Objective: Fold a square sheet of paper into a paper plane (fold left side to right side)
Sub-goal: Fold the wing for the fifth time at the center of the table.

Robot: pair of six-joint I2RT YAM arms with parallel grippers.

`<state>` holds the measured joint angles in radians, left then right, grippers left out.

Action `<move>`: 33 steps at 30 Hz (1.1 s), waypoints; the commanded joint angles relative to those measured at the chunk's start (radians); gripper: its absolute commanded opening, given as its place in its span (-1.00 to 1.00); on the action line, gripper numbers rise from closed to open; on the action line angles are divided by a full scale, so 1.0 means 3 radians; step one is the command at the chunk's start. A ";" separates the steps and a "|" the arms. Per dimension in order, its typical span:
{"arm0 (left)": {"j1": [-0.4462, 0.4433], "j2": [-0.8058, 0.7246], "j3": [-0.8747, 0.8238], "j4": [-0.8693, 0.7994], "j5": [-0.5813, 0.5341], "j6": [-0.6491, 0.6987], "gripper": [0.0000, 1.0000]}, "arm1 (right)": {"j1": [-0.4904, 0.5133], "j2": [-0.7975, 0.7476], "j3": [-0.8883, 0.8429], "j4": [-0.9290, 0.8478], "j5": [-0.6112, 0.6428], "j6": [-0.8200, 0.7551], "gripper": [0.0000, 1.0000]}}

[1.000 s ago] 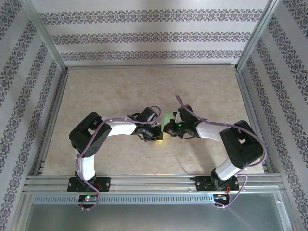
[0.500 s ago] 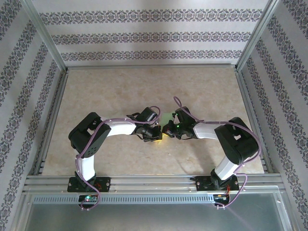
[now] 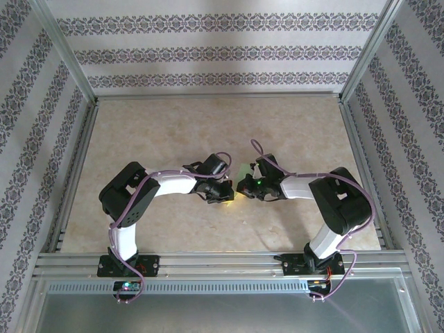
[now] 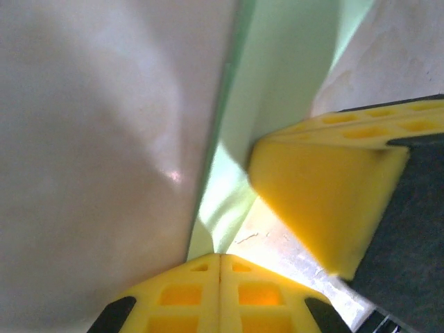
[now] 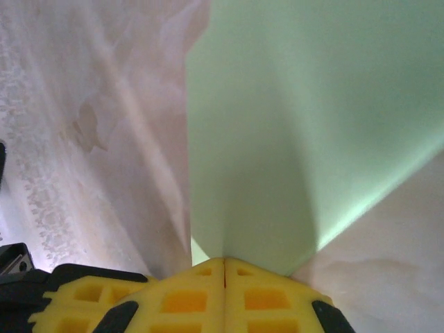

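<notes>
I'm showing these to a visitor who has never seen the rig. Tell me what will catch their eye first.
First, the two arms meeting nose to nose mid-table, left gripper and right gripper almost touching. Next, the light green sheet of paper between them, pinched by both shut grippers and large in the right wrist view. The patterned wallpaper around the table also stands out.

robot lab cell: aluminium frame [image 3: 222, 263], patterned wall panels [image 3: 222, 52]
</notes>
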<state>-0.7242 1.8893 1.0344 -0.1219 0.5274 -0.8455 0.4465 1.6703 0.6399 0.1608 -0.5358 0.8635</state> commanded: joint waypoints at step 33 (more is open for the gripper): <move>0.0334 -0.2305 -0.0797 -0.0090 -0.1629 0.0661 0.26 | 0.0405 -0.0981 0.1368 -0.3165 0.2399 0.0341 0.84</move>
<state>-0.6506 1.2499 0.8345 -0.1226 0.1257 -0.6781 0.5247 1.3167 0.9688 -0.6418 0.0284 0.8749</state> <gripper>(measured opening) 0.626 0.913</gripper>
